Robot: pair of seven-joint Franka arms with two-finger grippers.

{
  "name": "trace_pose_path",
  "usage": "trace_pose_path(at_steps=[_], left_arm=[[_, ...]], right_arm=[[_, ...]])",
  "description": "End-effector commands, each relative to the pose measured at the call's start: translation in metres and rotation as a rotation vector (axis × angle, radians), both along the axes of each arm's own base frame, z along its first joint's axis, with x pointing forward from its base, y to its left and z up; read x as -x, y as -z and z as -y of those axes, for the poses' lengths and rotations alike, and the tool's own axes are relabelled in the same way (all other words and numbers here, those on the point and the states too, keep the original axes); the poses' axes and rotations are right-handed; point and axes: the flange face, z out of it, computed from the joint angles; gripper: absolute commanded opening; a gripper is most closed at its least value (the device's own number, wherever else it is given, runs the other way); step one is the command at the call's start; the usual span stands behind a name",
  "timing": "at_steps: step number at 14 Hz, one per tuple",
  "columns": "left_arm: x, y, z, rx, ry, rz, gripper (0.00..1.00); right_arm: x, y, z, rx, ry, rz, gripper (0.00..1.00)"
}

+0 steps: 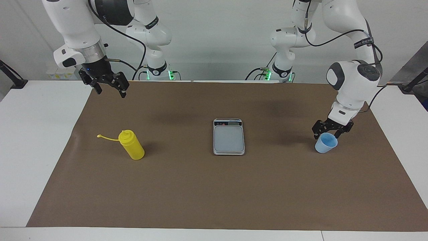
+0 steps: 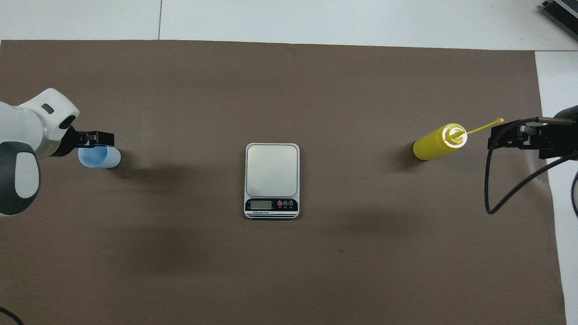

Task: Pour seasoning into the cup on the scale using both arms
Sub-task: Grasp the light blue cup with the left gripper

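I count two white robot arms, each with one black tool: the left tool (image 1: 327, 134) and the right tool (image 1: 110, 89). On the tabletop (image 1: 43, 134) lies one brown mat (image 1: 214, 194), and on it one yellow bottle (image 1: 131, 145), one silver scale (image 1: 228, 137) and one blue cup (image 1: 325, 143).

scale (image 1: 228, 136) sits between seasoning bottle (image 1: 131, 144) and cup (image 1: 326, 143).

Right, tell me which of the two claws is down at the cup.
The left claw, open and low at the light-blue cup. The right claw waits open, raised near the table's edge, clear of the yellow bottle.
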Motion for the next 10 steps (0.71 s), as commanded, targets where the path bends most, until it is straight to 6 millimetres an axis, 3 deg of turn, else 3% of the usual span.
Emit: trace_pose_path(at_steps=[1, 3, 10], left_arm=[[0.007, 0.021, 0.003, -0.001, -0.008, 0.025, 1.0], [0.005, 0.038, 0.004, -0.001, -0.008, 0.019, 1.0], [0.003, 0.042, 0.003, -0.002, -0.007, 0.024, 1.0]], right_arm=[[0.007, -0.001, 0.005, -0.001, -0.013, -0.004, 1.0], [0.007, 0.0, 0.005, -0.001, -0.011, -0.005, 1.0], [0.007, 0.0, 0.006, -0.001, -0.011, -0.004, 1.0]])
